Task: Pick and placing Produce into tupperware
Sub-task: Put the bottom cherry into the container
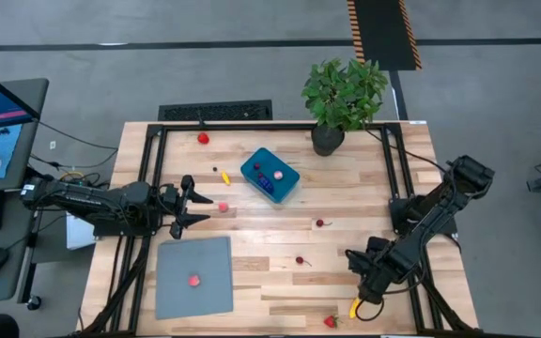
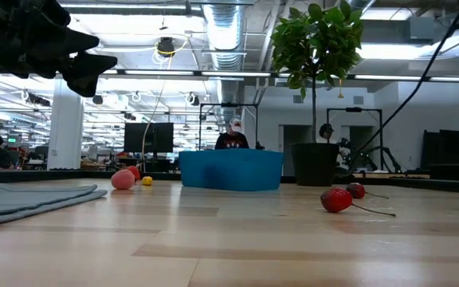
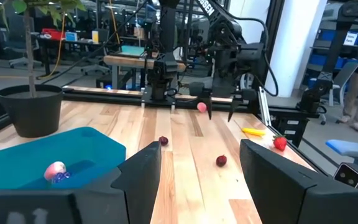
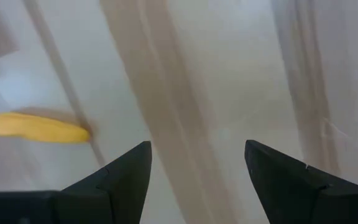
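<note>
The teal tupperware [image 1: 270, 176] [image 3: 48, 158] stands mid-table with a pink piece [image 3: 56, 169] and a purple one inside. Loose produce lies on the wood: a red piece [image 1: 203, 138], a small yellow one [image 1: 225, 177], a pink one [image 1: 222, 207], two dark cherries [image 1: 319, 223] [image 1: 300, 261], a strawberry [image 1: 330, 321] and a long yellow piece [image 1: 353, 307] [image 4: 36, 127]. My right gripper [image 1: 363, 286] [image 4: 197, 180] points down, open, over bare wood beside the long yellow piece. My left gripper [image 1: 193, 202] [image 3: 201, 180] waits open and level at the table's left.
A flat grey sheet [image 1: 193, 277] lies at the near left with a red piece [image 1: 193, 279] on it. A potted plant [image 1: 341, 99] stands at the far edge behind the tupperware. The black frame rails [image 1: 153, 188] run along the table's sides.
</note>
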`<state>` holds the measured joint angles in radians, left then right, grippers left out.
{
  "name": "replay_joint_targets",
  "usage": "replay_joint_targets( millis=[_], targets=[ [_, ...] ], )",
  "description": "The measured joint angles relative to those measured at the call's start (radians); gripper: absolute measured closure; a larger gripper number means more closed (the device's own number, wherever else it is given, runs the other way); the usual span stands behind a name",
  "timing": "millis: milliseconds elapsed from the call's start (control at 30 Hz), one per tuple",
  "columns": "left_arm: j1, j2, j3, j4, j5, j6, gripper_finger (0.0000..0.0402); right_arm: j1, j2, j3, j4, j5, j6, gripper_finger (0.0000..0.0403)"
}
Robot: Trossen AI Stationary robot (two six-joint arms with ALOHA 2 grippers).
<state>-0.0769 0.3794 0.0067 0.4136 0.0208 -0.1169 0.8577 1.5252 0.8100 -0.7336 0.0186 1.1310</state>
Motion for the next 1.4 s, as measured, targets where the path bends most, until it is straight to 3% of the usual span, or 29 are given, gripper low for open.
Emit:
replay_joint_targets(
  millis=[167, 500, 733, 1067, 1400],
  targets=[
    [0.000, 0.000, 0.000, -0.004, 0.000, 0.000, 0.0194, -0.001, 0.000, -0.001, 0.004, -0.017, 0.002, 0.0122],
    [0.000, 0.000, 0.000, -0.006, 0.000, 0.001, 0.0194, 0.058, 0.000, -0.001, 0.183, -0.021, -0.034, 0.0122],
    [0.000, 0.000, 0.000, -0.022, 0.000, 0.001, 0.0194, 0.073, 0.109, 0.024, 0.324, 0.003, -0.249, 0.0122],
    [0.000, 0.000, 0.000, -0.065, 0.000, -0.027, 0.0194, 0.070, 0.297, 0.207, 0.107, -0.040, -0.439, 0.0122],
    [0.000, 0.000, 0.000, -0.061, 0.000, -0.026, 0.0194, 0.075, 0.324, 0.264, 0.042, -0.013, -0.459, 0.0122]
  ],
)
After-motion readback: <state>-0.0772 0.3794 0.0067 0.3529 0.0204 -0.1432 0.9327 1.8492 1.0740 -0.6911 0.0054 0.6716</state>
